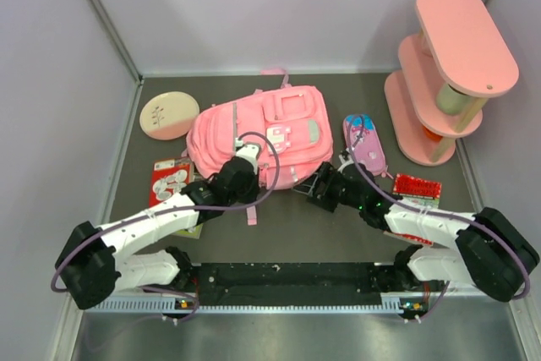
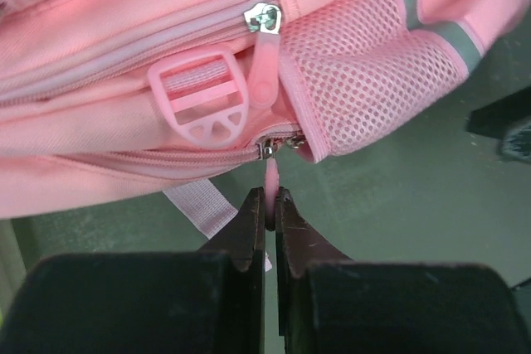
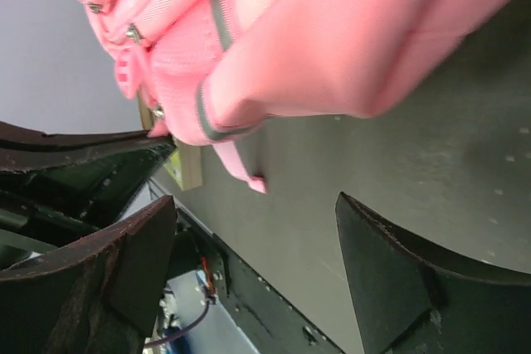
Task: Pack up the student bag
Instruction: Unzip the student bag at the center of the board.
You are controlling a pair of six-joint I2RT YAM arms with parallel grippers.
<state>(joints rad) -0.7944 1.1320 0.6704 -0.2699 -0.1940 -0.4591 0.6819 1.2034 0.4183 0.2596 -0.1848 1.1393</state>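
The student bag is a pink backpack with grey strips, lying flat mid-table. My left gripper is at its near left edge. In the left wrist view it is shut on the pink zipper pull of the lower zipper, below a pink buckle and beside the mesh side pocket. My right gripper is open and empty at the bag's near right corner. In the right wrist view it hovers over the table below the bag, near a loose strap end.
A pink cartoon pencil case lies right of the bag. A pink tiered shelf stands at the back right. A round pale disc lies at the back left. Red card packs lie at the left and right.
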